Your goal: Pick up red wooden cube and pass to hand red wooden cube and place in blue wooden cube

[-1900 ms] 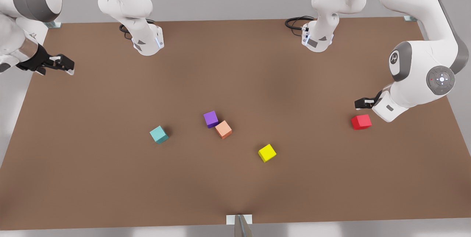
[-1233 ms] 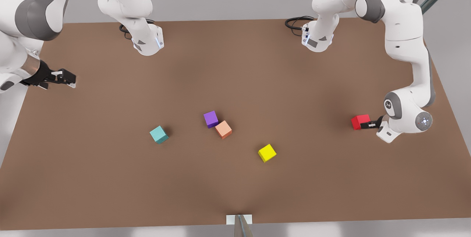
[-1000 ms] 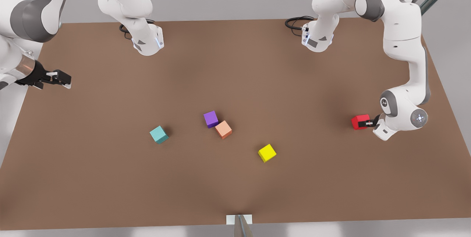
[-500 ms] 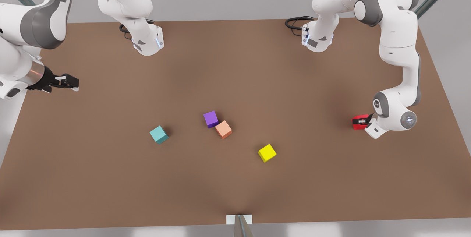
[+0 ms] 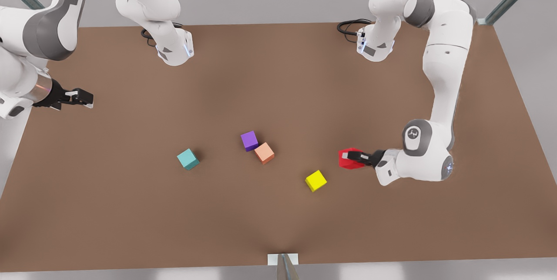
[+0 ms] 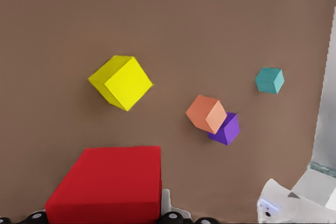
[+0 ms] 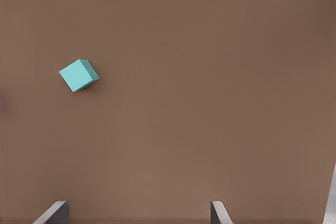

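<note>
Above the bench (image 5: 278, 75), front view's right: left hand (image 5: 353, 157) pinches red wooden cube (image 5: 349, 159), lifted clear for handover. Right hand (image 5: 82, 97) waits far side, fingers spread. Blue wooden cube (image 5: 188, 159) sits untouched.

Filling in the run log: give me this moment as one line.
left end effector: shut on red wooden cube, lifted | right end effector: open, waiting | blue wooden cube: on table

The small bright red wooden cube (image 6: 113, 182) is cut off by the left wrist view's edge, hiding its near part. In the front view the left gripper (image 5: 350, 156) hides part of it. The small purple cube (image 6: 227, 130) sits partly hidden behind the pale orange-salmon cube (image 6: 206, 114).
</note>
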Robot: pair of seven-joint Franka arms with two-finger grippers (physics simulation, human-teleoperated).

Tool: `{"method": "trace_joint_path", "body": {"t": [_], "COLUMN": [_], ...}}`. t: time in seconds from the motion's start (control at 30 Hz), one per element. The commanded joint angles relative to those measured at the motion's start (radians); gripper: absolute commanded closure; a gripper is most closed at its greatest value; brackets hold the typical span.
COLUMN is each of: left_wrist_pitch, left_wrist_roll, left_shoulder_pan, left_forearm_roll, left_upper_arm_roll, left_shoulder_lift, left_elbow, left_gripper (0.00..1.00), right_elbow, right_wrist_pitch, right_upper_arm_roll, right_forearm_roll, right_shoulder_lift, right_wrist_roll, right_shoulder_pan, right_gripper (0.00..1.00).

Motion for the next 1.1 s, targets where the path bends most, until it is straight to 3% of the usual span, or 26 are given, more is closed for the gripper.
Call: {"method": "trace_joint_path", "body": {"t": [0.0,0.1,0.13,0.23,0.4,0.67,0.77,1.07], "left_wrist_pitch": [-0.028,0.209,0.212,0.288,0.278,0.262,0.265,0.265], "left_wrist_roll": [-0.218,-0.18,-0.155,-0.052,0.006,0.035,0.056,0.073], "left_shoulder_pan": [-0.008,-0.069,-0.121,-0.155,-0.149,-0.17,-0.178,-0.186], "left_forearm_roll": [-0.122,-0.223,-0.225,-0.233,-0.395,-0.49,-0.493,-0.493], "left_upper_arm_roll": [-0.119,-0.257,-0.258,-0.268,-0.274,-0.304,-0.304,-0.306], "left_shoulder_lift": [0.042,0.158,0.211,0.244,0.286,0.361,0.364,0.372], "left_elbow": [0.047,0.128,0.215,0.246,0.257,0.255,0.257,0.255], "left_gripper": [0.45,0.45,0.45,0.45,0.45,0.45,0.45,0.45], "right_elbow": [0.0,0.0,0.005,0.013,0.017,0.002,0.008,0.0], "right_wrist_pitch": [-0.001,-0.002,-0.002,-0.002,0.016,0.146,0.151,0.231], "right_upper_arm_roll": [0.0,0.001,0.001,0.001,0.01,0.01,0.012,0.01], "right_forearm_roll": [0.003,0.102,0.205,0.521,0.934,1.049,1.124,1.313], "right_shoulder_lift": [0.001,0.021,0.051,0.169,0.289,0.416,0.493,0.585], "right_wrist_roll": [-0.003,-0.003,-0.005,-0.008,-0.451,-1.672,-1.963,-2.336], "right_shoulder_pan": [-0.003,0.006,0.003,0.0,0.03,0.061,0.069,0.198], "right_gripper": [0.0,0.0,0.0,0.0,0.0,0.0,0.0,0.0]}}
